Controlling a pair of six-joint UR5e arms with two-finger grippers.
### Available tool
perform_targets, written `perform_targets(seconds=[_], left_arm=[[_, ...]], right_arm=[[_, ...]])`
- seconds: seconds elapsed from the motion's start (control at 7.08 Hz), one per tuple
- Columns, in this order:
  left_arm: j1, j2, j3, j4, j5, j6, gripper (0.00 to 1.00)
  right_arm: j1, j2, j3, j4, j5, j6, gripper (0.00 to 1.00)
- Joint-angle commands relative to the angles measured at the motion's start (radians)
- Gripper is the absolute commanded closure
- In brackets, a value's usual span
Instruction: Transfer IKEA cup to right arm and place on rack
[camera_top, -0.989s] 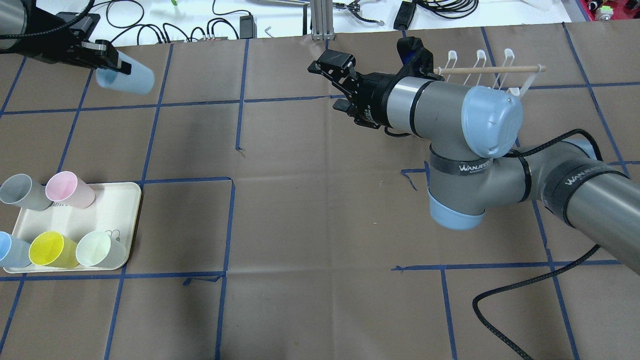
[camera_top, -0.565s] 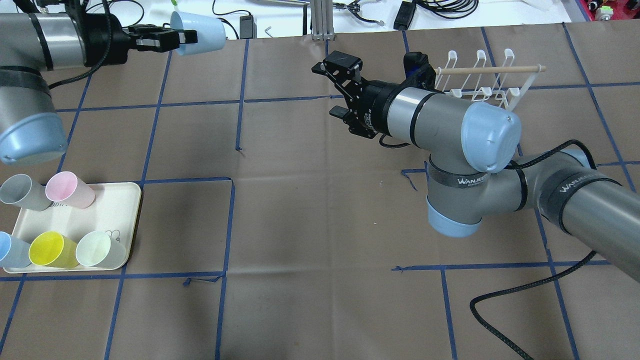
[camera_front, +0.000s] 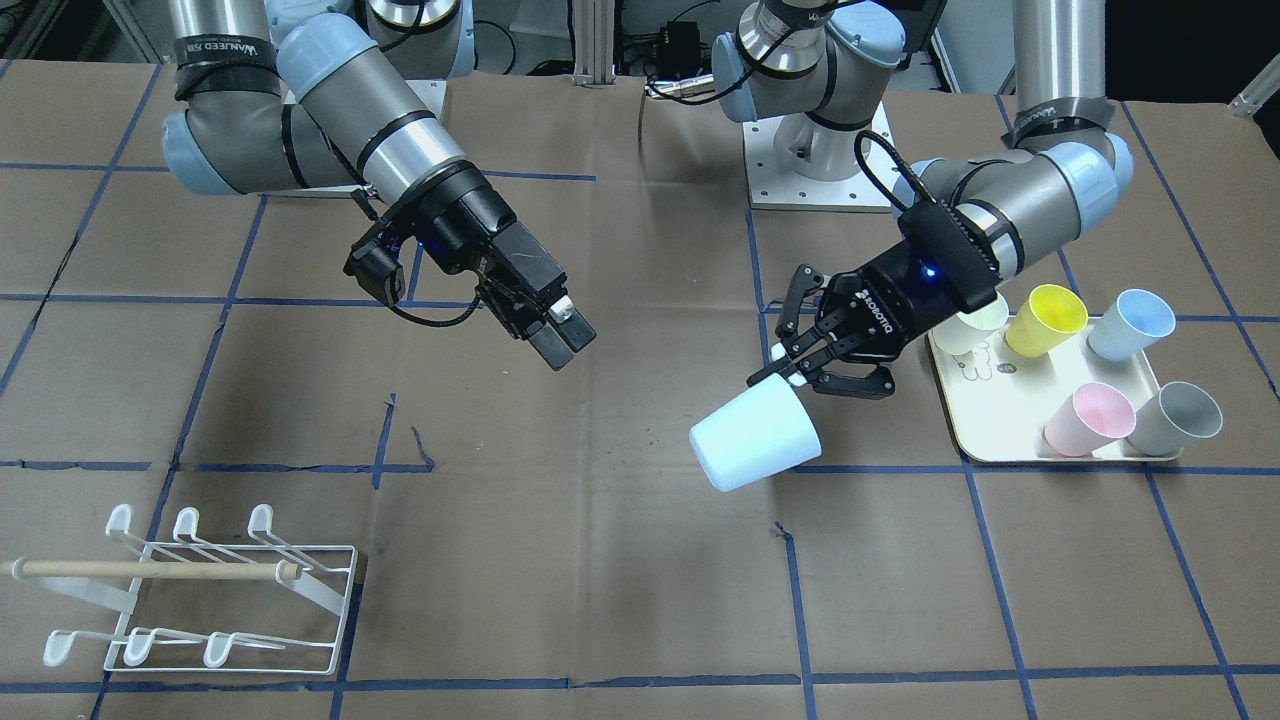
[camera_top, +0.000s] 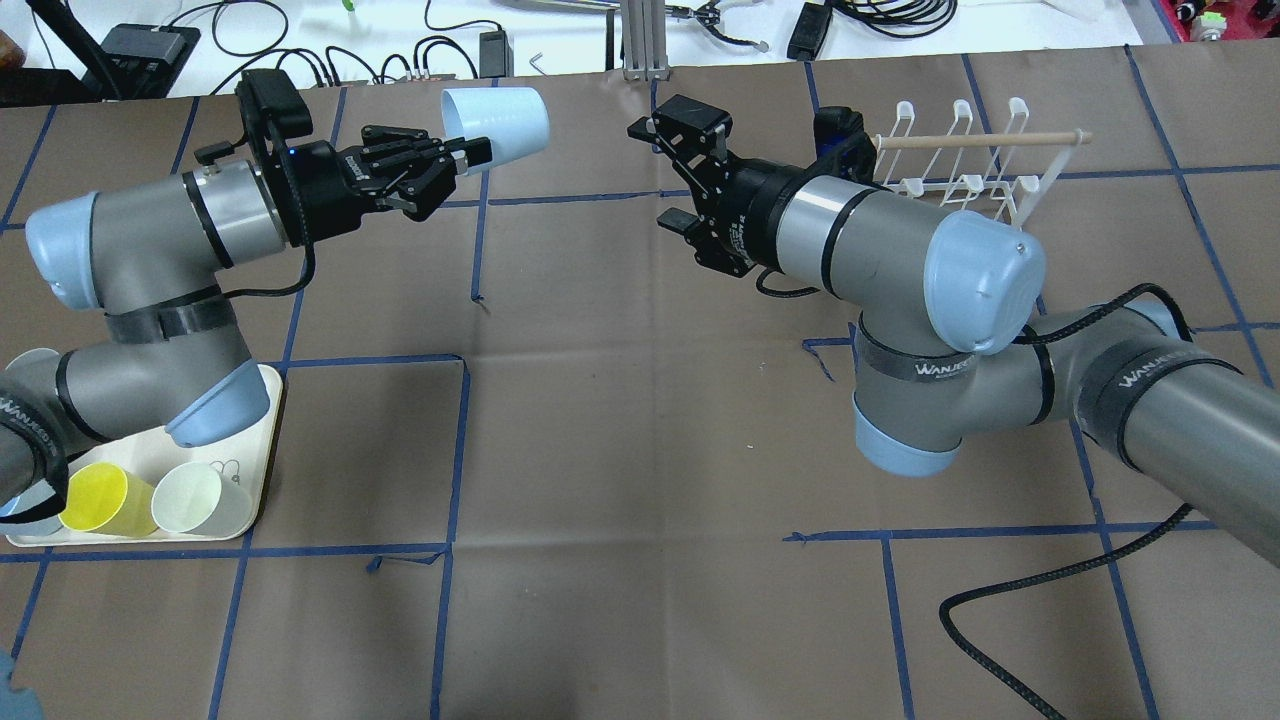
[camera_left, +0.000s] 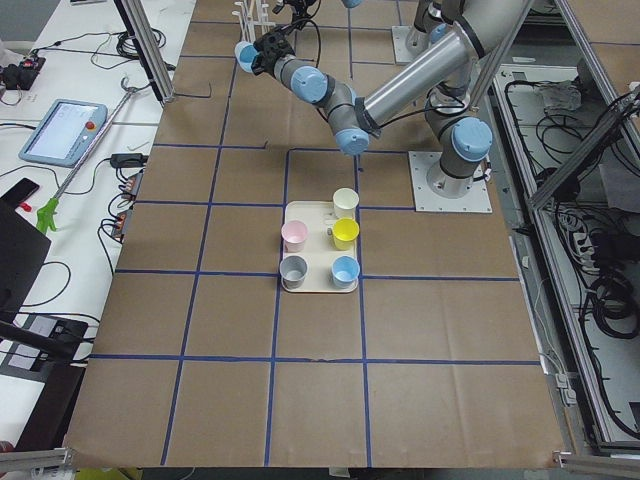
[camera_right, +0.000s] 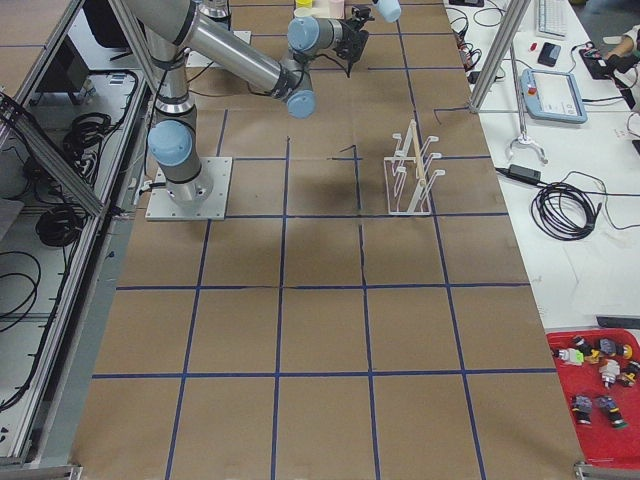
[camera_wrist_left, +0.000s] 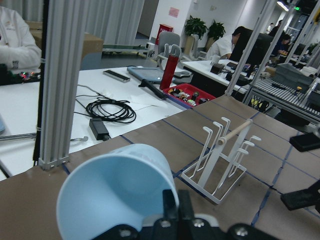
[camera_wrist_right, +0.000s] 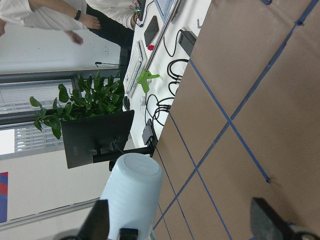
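Observation:
My left gripper (camera_top: 470, 158) is shut on the rim of a light-blue cup (camera_top: 495, 120) and holds it on its side, above the table at the far middle-left. The cup also shows in the front view (camera_front: 755, 437), the left wrist view (camera_wrist_left: 115, 190) and the right wrist view (camera_wrist_right: 132, 190). My right gripper (camera_top: 675, 165) is open and empty, facing the cup's base across a gap. The white wire rack (camera_top: 960, 165) with its wooden dowel stands behind the right arm, also in the front view (camera_front: 200, 590).
A cream tray (camera_front: 985, 420) on the robot's left holds yellow (camera_front: 1045, 318), blue (camera_front: 1130, 323), pink (camera_front: 1090, 418), grey (camera_front: 1180, 418) and pale green cups. A black cable (camera_top: 1010, 590) loops on the table by the right arm. Cables and devices lie beyond the far edge.
My left arm has swung the light-blue cup rightwards towards the table's middle, and now covers the tray's back cups. My right gripper has shifted slightly and stays open.

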Motion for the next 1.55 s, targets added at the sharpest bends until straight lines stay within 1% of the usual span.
perform_targets(seconds=[0.0, 0.14, 0.28, 0.56, 0.71, 0.85, 1.27, 1.41], left_arm=[[-0.072, -0.022, -0.060, 0.161, -0.032, -0.043, 0.97], [-0.097, -0.019, -0.061, 0.163, -0.029, -0.041, 0.97], [-0.100, -0.017, -0.061, 0.166, -0.032, -0.043, 0.97], [-0.103, -0.017, -0.061, 0.167, -0.033, -0.043, 0.96], [-0.103, -0.017, -0.061, 0.167, -0.033, -0.044, 0.95], [-0.103, -0.017, -0.061, 0.167, -0.033, -0.043, 0.95], [-0.103, -0.015, -0.061, 0.167, -0.033, -0.044, 0.95], [-0.103, -0.015, -0.061, 0.167, -0.033, -0.044, 0.95]], right_arm=[[0.001, 0.013, -0.001, -0.012, -0.007, 0.124, 0.01], [0.003, 0.021, -0.001, -0.043, -0.056, 0.179, 0.01], [0.003, 0.033, 0.000, -0.082, -0.070, 0.242, 0.01], [0.015, 0.068, -0.003, -0.133, -0.122, 0.250, 0.01], [0.039, 0.076, -0.004, -0.139, -0.172, 0.270, 0.01], [0.050, 0.076, -0.005, -0.141, -0.193, 0.306, 0.01], [0.102, 0.076, -0.009, -0.139, -0.260, 0.313, 0.01], [0.113, 0.076, -0.015, -0.139, -0.260, 0.358, 0.01]])
